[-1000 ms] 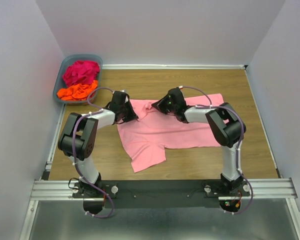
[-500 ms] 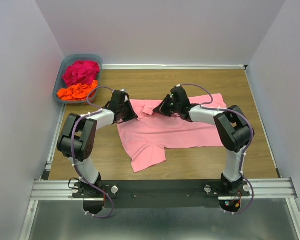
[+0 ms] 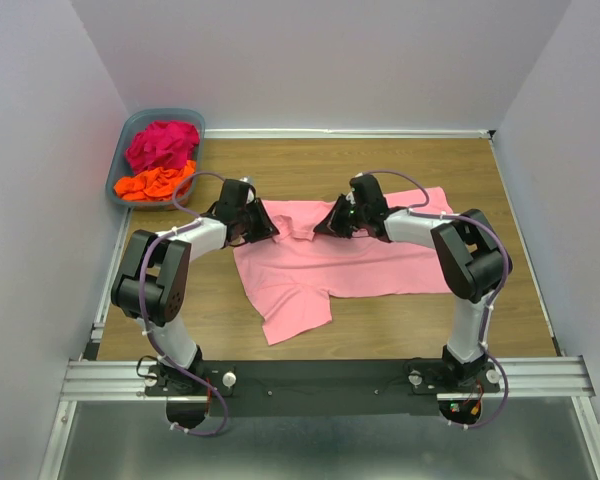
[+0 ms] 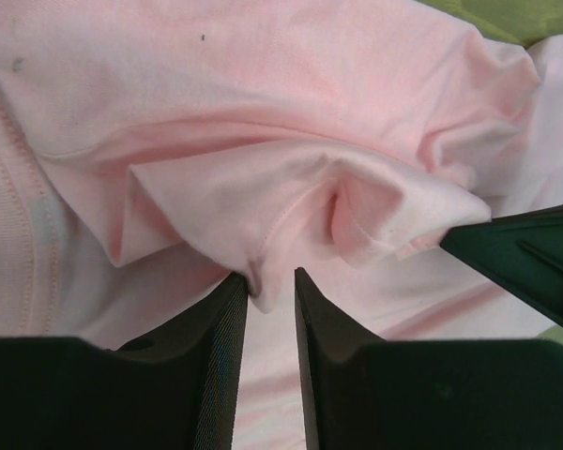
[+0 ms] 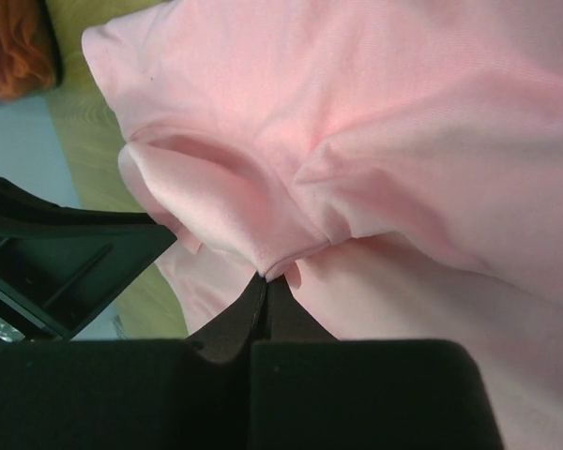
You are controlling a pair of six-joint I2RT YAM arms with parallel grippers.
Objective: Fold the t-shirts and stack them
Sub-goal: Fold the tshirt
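Pink t-shirt (image 3: 352,264) pinched by right end effector (image 5: 266,283) (left end effector (image 4: 271,292) parted).

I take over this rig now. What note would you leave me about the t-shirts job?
Left tool: open, a pink t-shirt fold at its tips. Right tool: shut on a fold of the same shirt.
Pink t-shirt: spread on the table, far edge bunched between the tools. Magenta t-shirt and orange t-shirt: crumpled in the basket.
Done: nothing folded or stacked.
To do: fold all three, then stack.
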